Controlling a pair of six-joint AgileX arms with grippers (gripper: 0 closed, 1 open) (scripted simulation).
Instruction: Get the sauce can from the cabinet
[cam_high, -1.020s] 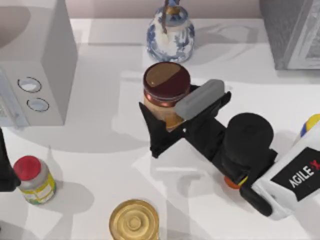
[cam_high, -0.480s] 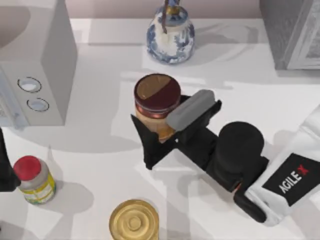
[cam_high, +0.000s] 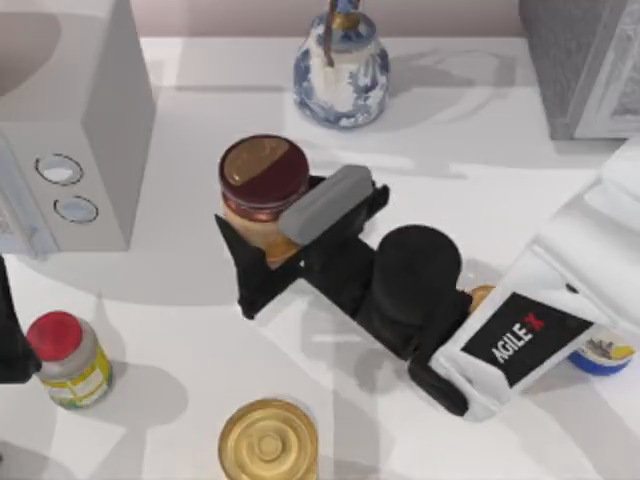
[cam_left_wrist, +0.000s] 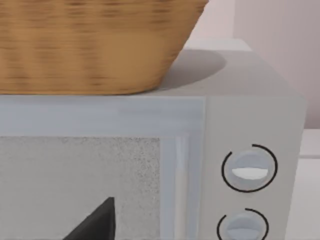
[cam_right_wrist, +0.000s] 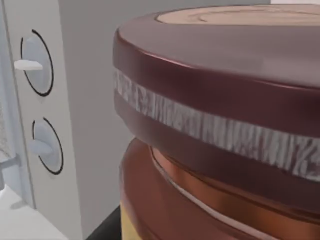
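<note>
The sauce can (cam_high: 262, 172), coppery with a dark red lid, is left of the table's middle, and my right gripper (cam_high: 268, 228) is shut on its sides. One black finger (cam_high: 243, 272) lies on the near side of the can and the other on its far side. The right wrist view has the can (cam_right_wrist: 220, 125) very close, with the pale grey box's dials (cam_right_wrist: 37, 62) behind it. The cabinet (cam_high: 590, 60) stands at the back right corner, far from the can. My left arm (cam_high: 10, 340) is parked at the left edge.
A pale grey box with two dials (cam_high: 80, 120) stands at the left, a wicker basket (cam_left_wrist: 95, 45) on top of it. A blue-and-white vase (cam_high: 341, 65) is at the back, a red-capped jar (cam_high: 65, 360) front left, a gold tin (cam_high: 268, 440) at the front edge.
My right gripper has carried the sauce can leftward across the table, toward the pale grey box. The right arm has swung in after it. The left arm has stayed put.
</note>
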